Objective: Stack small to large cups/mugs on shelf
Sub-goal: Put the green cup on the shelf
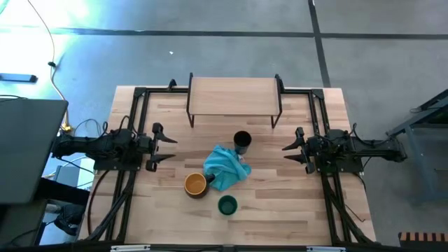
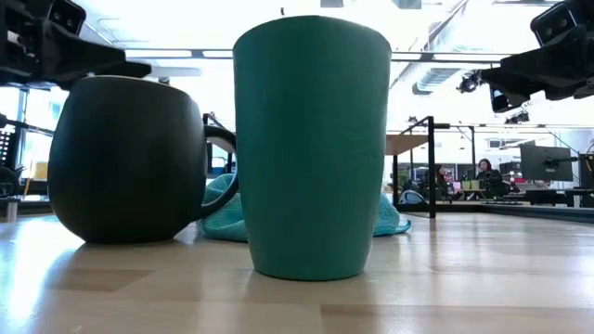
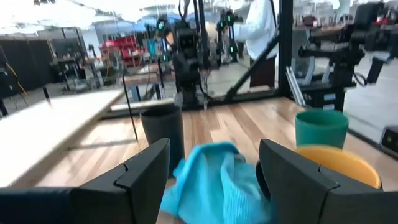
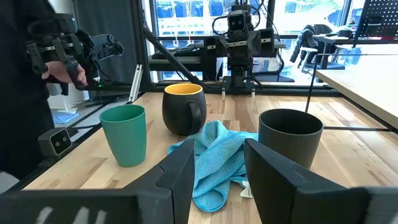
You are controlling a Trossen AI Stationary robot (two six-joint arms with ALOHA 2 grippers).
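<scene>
The green cup stands nearest the table's near edge, with the dark mug, yellow-orange inside, to its left. The taller black cup stands upright behind a crumpled teal cloth. The shelf stands on its black legs at the far edge. My left gripper hovers open left of the cloth. My right gripper hovers open right of the black cup. The left wrist view shows the black cup, green cup and mug; the right wrist view shows the green cup, mug and black cup.
The teal cloth lies between the three vessels, touching the mug's handle side. Black frame rails run along both table sides. A person stands beyond the table's near side in the right wrist view. Bare wood lies between shelf and black cup.
</scene>
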